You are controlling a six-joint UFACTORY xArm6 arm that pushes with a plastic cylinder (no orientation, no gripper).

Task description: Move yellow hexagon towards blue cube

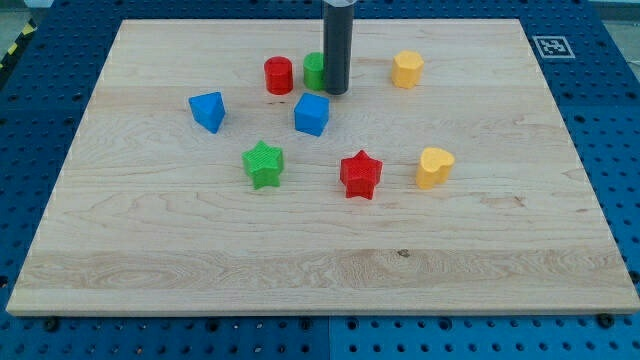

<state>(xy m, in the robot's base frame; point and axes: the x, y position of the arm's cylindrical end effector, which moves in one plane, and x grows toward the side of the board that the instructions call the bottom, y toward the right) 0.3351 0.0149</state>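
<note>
Our rod ends in my tip (336, 92), planted near the view's top centre, just in front of a green block (314, 69) whose shape we cannot make out, half hidden behind the rod. No jaws on this rig: the rod is bare, grips nothing, touches no task block. The yellow hexagon (407, 69) sits to the view's right of the tip, slightly higher, near but apart, with bare board between. The blue cube (311, 114) lies just below and a little left of the tip. So hexagon, tip and cube run roughly along one slant, and the tip stands between the two — the wrong side for pushing, in our judgement. We would need to round the hexagon to its upper-right face, then drive it down-left. There is room: open wood lies right of the hexagon and above it before the board's top edge (450, 20). The red cylinder (278, 75) sits left of the green block, off the line. The yellow heart (434, 166), red star (360, 174), green star (264, 163) and blue prism-like block (208, 110) lie lower, well clear of the route.
</note>
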